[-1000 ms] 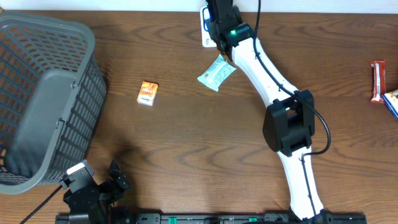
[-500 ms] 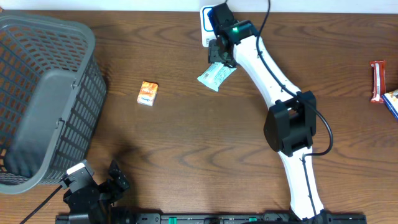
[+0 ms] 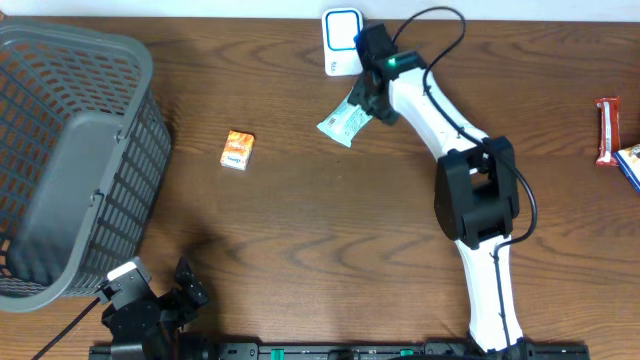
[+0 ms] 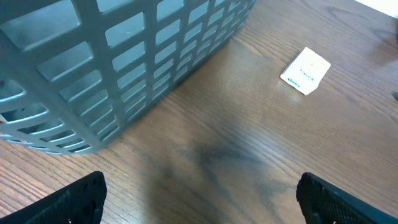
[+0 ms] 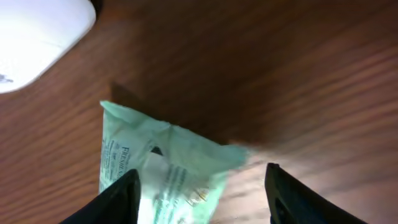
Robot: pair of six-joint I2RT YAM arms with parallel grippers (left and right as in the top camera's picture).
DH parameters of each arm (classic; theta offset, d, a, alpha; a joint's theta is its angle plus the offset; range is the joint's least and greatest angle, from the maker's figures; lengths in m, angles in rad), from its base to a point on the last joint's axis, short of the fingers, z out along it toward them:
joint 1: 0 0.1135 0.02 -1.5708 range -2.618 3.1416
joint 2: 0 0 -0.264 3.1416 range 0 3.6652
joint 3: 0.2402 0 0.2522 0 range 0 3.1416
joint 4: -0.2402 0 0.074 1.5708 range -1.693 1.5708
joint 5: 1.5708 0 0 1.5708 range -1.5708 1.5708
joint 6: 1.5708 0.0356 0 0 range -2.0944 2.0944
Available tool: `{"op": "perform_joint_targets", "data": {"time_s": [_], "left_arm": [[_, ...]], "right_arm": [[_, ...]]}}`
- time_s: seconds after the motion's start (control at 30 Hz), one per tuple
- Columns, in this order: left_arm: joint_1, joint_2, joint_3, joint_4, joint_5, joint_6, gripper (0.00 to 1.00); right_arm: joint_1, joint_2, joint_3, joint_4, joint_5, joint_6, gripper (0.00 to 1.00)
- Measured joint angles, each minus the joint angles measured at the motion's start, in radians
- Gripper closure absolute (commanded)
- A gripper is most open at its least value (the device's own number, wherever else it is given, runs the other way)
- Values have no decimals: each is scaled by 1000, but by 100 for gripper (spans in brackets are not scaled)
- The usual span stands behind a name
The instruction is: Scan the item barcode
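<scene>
The right tool is hovering, jaws spread and gripping nothing, over the green packet lying on the bench just beside the white scanner; a good grasp is probably pinching one edge, keeping its flat faces clear for scanning.

Table dark grained wood; basket grey matt plastic; packet glossy film.

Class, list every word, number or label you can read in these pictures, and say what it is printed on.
Green packet: dark print, too blurred to read.
Small orange box: print too small to read.
Red bar: print too small.
No text can be quoted.
</scene>
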Motion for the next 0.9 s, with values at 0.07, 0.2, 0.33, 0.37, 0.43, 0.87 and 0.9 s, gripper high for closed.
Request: {"op": "perform_joint_targets", "data": {"time_s": [0.07,0.2,0.33,0.37,0.43,0.87,0.9], "left_arm": [[0,0,0,0,0,0,2],[0,0,0,0,0,0,2],[0,0,0,0,0,0,2],[0,0,0,0,0,0,2],[0,0,0,0,0,0,2],[0,0,0,0,0,0,2],[0,0,0,0,0,0,2]], "right_arm": [[0,0,-35,48,-24,10,38],[-4,-14,-94,130,-58,19,72],[-3,-45,-158,191,-79,43,99],[-3,-56,-175,203,-79,46,99],[-4,-66,-202,227,-80,46,99],[-34,-212,-264,126,56,-185,99],[-34,-252,-265,106,121,-204,99]]}}
